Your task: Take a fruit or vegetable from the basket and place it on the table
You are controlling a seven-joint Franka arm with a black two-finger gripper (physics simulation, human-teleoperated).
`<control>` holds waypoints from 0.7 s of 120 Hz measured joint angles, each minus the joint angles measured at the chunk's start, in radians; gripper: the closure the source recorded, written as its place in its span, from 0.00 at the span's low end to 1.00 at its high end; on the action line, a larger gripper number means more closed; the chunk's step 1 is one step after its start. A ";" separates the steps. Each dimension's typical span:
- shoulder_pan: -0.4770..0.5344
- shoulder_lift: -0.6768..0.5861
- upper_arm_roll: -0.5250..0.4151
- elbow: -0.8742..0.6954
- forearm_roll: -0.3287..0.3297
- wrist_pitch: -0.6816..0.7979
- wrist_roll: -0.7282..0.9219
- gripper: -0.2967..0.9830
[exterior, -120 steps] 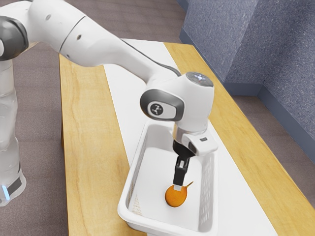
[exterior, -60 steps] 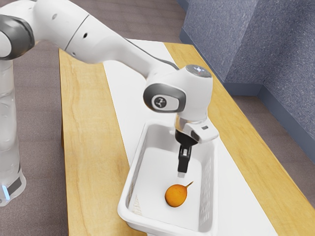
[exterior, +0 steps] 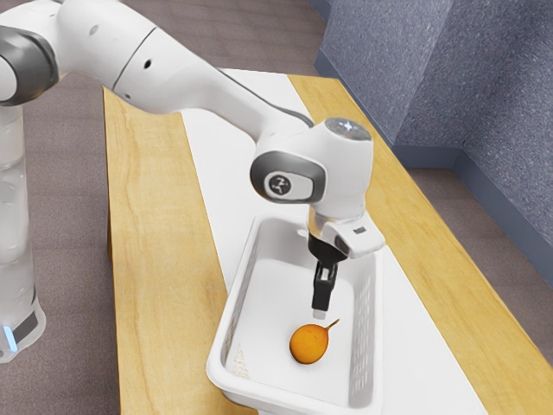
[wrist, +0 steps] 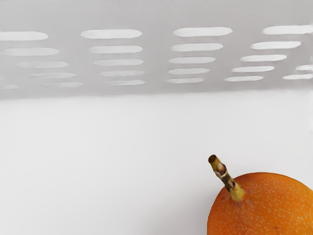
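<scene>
Claw (exterior: 320, 315) state can't be det'd. Fruit (exterior: 308, 345) is seen near claw, in basket (exterior: 285, 398); wood tbl (exterior: 155, 259) w/ white strip (exterior: 203, 156) is set below; blue-gray wall (exterior: 484, 78) beyond.

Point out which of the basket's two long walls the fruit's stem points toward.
The wall on the exterior view's right: the stem slants from the orange fruit toward it, away from the opposite wall.
</scene>
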State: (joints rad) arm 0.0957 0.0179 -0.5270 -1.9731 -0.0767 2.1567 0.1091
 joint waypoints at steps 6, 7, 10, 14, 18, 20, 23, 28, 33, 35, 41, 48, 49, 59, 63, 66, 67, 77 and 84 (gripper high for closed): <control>-0.013 0.001 0.000 0.000 0.000 0.001 0.001 0.23; -0.015 0.001 0.000 0.000 0.000 0.001 0.001 0.23; -0.022 0.001 0.000 0.000 0.000 0.001 0.001 0.23; -0.030 0.002 0.001 0.000 0.000 0.003 0.002 0.23; -0.039 0.005 0.001 0.000 0.001 0.005 0.002 0.24; -0.043 0.006 0.001 0.000 0.001 0.006 0.002 0.24; -0.049 0.007 0.001 0.000 0.001 0.008 0.002 0.24; -0.058 0.010 0.001 0.000 0.002 0.013 0.003 0.24; -0.064 0.014 0.001 -0.001 0.003 0.017 0.003 0.24; -0.066 0.015 0.001 -0.001 0.003 0.019 0.003 0.24; -0.068 0.016 0.001 -0.007 0.004 0.026 0.004 0.24; -0.065 0.017 0.001 -0.012 0.005 0.033 0.004 0.24; -0.064 0.017 0.001 -0.012 0.005 0.034 0.004 0.24; -0.050 0.018 0.000 -0.013 0.006 0.041 0.005 0.24; -0.044 0.018 0.000 -0.014 0.006 0.044 0.005 0.24; -0.039 0.018 -0.001 -0.014 0.006 0.046 0.005 0.24; -0.037 0.018 -0.001 -0.014 0.006 0.047 0.005 0.24; -0.023 0.018 -0.004 -0.014 0.006 0.052 0.006 0.23; -0.018 0.018 -0.005 -0.014 0.006 0.055 0.006 0.23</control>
State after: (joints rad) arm 0.0775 0.0362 -0.5317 -1.9872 -0.0707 2.2116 0.1153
